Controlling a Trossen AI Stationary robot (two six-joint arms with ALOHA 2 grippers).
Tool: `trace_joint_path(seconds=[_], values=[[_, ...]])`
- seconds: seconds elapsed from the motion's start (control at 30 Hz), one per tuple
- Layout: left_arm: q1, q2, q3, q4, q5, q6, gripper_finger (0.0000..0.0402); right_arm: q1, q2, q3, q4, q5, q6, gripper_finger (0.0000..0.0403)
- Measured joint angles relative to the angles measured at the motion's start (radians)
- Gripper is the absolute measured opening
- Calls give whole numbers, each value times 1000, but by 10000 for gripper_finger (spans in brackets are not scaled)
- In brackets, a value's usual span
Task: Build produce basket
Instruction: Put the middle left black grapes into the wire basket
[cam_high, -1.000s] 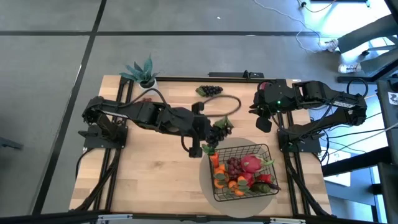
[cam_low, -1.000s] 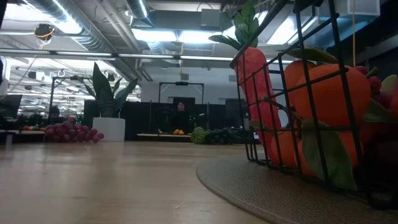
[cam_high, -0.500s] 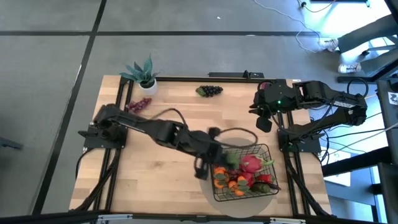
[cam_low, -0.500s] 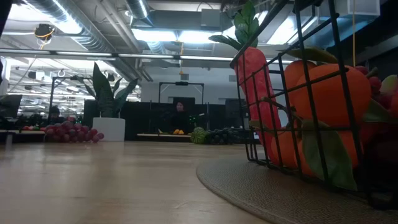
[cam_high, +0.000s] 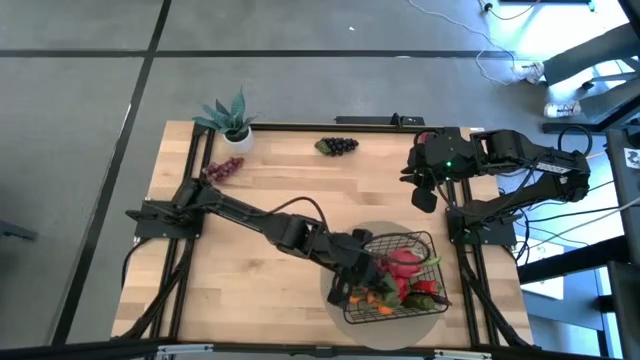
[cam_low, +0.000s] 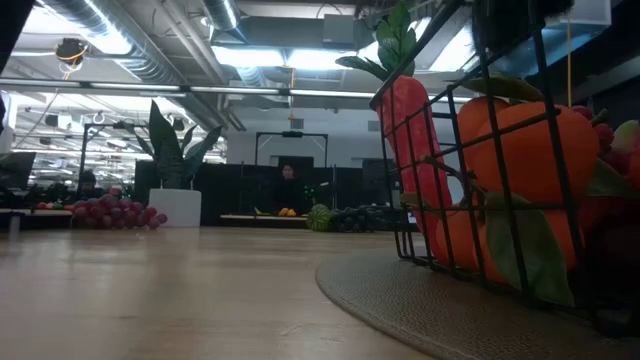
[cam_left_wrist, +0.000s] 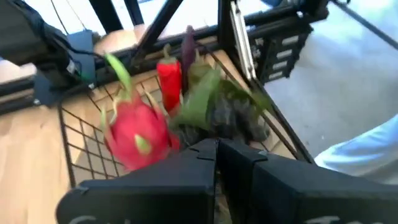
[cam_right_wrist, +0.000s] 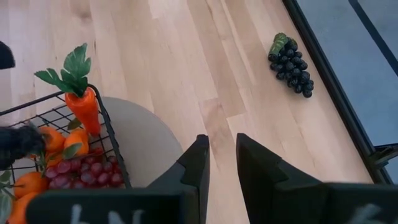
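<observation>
Here, the left gripper (cam_high: 362, 272) hangs over the basket (cam_high: 425, 243) on the tabletop (cam_high: 240, 290), fingers seemingly clamped on a dark grape bunch (cam_left_wrist: 233, 121). Placing step; next, release it inside. The right gripper (cam_high: 423, 196) waits, fingers slightly apart.

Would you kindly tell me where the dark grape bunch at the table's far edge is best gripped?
Grip the dark grape bunch across its middle, coming straight down from above: it lies flat and alone on bare wood, its long axis along the table edge.
</observation>
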Motion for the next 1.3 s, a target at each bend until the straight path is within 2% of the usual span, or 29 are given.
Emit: trace_joint_path(seconds=[0.5,0.97,1.3], values=[[99,78,1,35,-8,1,0,0,0,0,0,-1,-4,67],[125,109,1,27,-17,-12,2,0,0,0,0,-1,-4,67],[140,108,1,-16,-107,-38,24,0,0,0,0,-1,-5,67]])
